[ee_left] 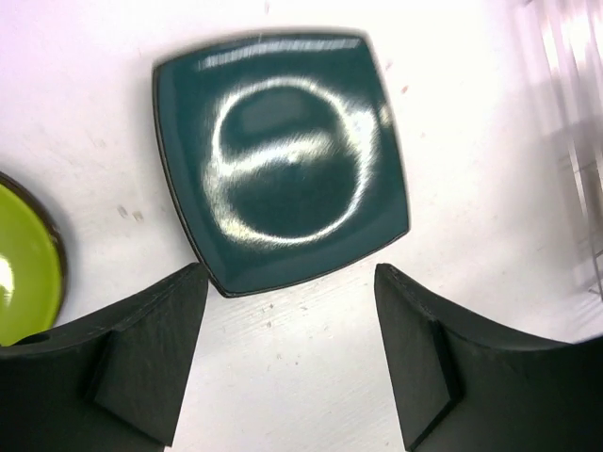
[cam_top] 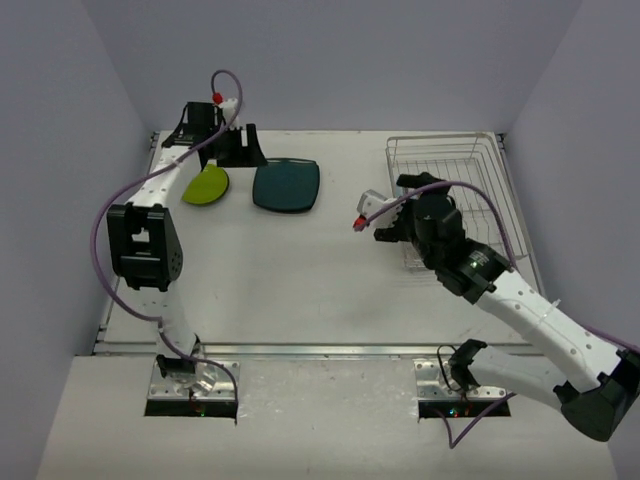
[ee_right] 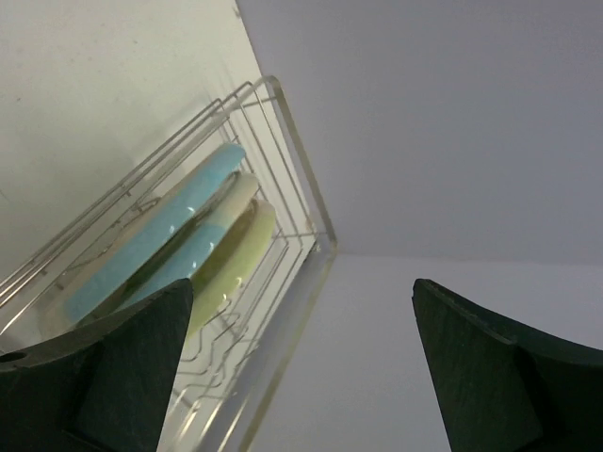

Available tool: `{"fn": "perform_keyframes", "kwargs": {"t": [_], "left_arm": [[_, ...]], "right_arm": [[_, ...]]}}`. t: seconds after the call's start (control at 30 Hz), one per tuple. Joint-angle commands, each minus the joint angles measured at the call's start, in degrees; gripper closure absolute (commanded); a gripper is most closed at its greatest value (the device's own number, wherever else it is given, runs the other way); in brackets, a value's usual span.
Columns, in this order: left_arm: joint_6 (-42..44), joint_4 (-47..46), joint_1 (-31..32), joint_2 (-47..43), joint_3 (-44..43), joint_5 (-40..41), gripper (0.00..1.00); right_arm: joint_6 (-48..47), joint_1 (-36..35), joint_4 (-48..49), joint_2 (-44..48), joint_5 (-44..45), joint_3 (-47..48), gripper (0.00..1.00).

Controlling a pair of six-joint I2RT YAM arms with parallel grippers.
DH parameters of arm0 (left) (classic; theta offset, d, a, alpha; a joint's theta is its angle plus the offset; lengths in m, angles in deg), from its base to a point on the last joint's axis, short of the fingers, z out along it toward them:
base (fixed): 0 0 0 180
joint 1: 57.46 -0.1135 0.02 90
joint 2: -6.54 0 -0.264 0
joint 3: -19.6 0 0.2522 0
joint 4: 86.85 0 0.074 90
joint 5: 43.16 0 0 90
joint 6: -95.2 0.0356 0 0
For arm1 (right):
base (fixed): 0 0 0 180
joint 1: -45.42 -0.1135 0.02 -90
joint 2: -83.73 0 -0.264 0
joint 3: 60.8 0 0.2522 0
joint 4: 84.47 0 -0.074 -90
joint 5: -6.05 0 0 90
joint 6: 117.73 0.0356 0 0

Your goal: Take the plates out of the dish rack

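Your right jaws are standing spread wide, gripping nothing, facing the dish rack [cam_top: 450,160], where a pale blue plate [ee_right: 170,218], a cream-and-blue plate [ee_right: 231,193] and a yellow-green plate [ee_right: 240,250] are standing on edge in the slots. Your left jaws are hanging spread and empty over the dark teal plate [ee_left: 283,160], lying flat on the desk [cam_top: 300,290] beside the lime-green plate [cam_top: 206,185]. You are likely handling stiff, glossy, breakable ware: be pinching an exposed upper rim, squarely.

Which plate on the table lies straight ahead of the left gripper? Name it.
The dark teal rounded-square plate: it sits centred beyond the open left gripper, while the round lime-green plate lies off to one side.
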Motion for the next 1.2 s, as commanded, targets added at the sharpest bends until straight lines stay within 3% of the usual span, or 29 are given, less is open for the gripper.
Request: {"fn": "perform_keyframes", "kwargs": {"t": [0.0,0.07,0.2,0.43,0.6,0.83,1.17], "left_arm": [[3.6,-7.2,0.2,-14.3,3.2,0.3,0.3],[5.8,-6.9,0.4,-17.1,5.1,1.7,0.3],[8.6,-6.4,0.6,-25.2,10.9,4.9,0.29],[10.3,-1.7,0.9,-30.2,13.1,10.4,0.27],[11.7,-0.6,0.9,-35.2,17.7,13.0,0.26],[11.5,0.8,0.7,-37.3,20.6,17.2,0.26],[10.9,1.7,0.4,-38.1,21.6,19.8,0.25]], "right_arm": [[24.5,8.7,-8.7,2.5,-2.8,10.8,0.01],[33.0,13.2,-13.1,2.8,-6.1,13.3,0.03],[42.5,18.7,-24.1,2.6,-14.8,15.1,0.16],[59.2,32.1,-36.3,-6.4,-32.7,17.2,0.37],[61.1,37.9,-35.0,-13.0,-36.9,19.7,0.43],[60.8,38.4,-31.8,-20.3,-38.7,23.4,0.44],[59.8,38.5,-27.5,-29.1,-31.7,28.5,0.49]]}}
